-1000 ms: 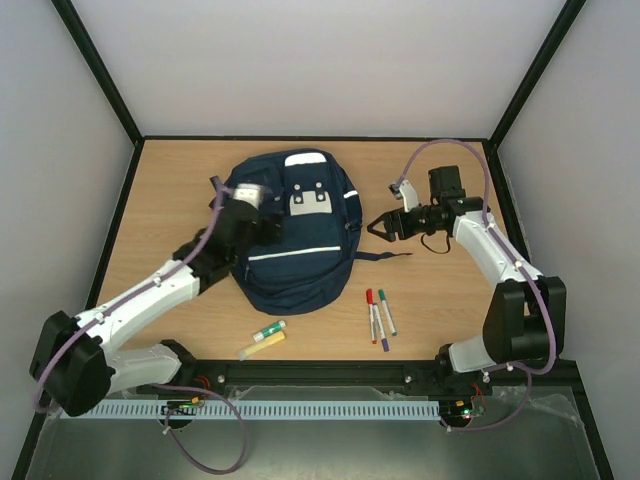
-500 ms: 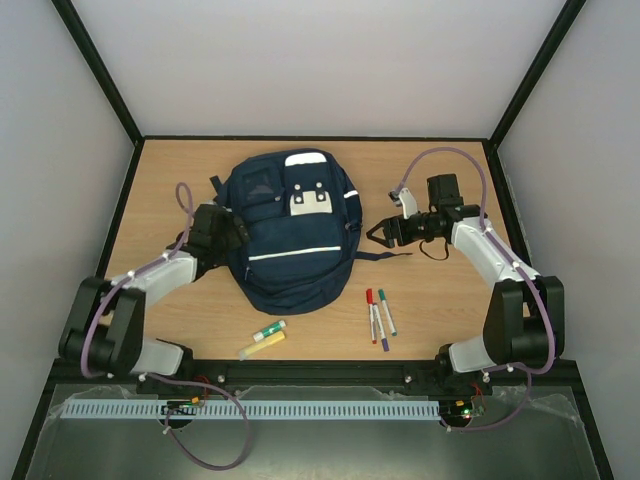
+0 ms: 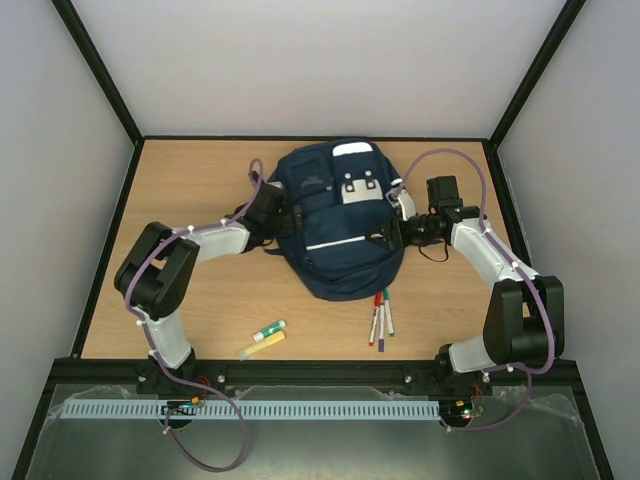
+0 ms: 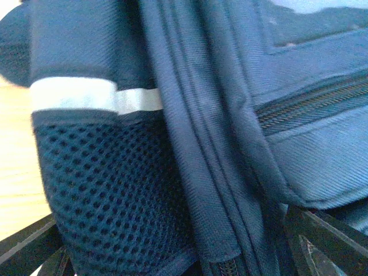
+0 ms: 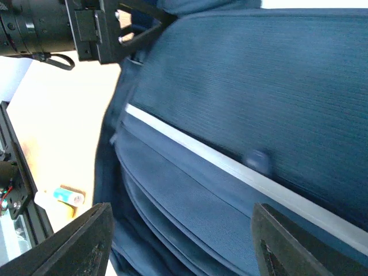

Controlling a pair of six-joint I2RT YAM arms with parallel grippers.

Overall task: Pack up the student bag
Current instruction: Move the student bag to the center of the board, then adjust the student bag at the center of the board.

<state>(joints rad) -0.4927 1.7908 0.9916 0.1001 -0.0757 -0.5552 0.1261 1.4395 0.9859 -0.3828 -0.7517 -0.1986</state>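
The navy student bag [image 3: 335, 225] with white stripes and a grey patch lies flat at mid-table. My left gripper [image 3: 287, 220] presses against its left side. In the left wrist view [image 4: 178, 253] the jaws stand wide apart with the mesh side pocket and a zip seam of the bag [image 4: 190, 144] between them. My right gripper [image 3: 390, 237] is at the bag's right edge. In the right wrist view [image 5: 184, 241] it is wide open, with the bag's front [image 5: 230, 115] filling the frame between the fingers.
Three markers [image 3: 380, 315] lie just in front of the bag's lower right edge. A yellow tube and a green and white one lie near the front edge and also show in the right wrist view [image 5: 60, 198]. The left arm's wrist [image 5: 52, 26] shows beyond the bag.
The bag has slid to the right across the table, up against my right gripper. My left arm swung in and followed its left side. The markers now touch the bag's edge.
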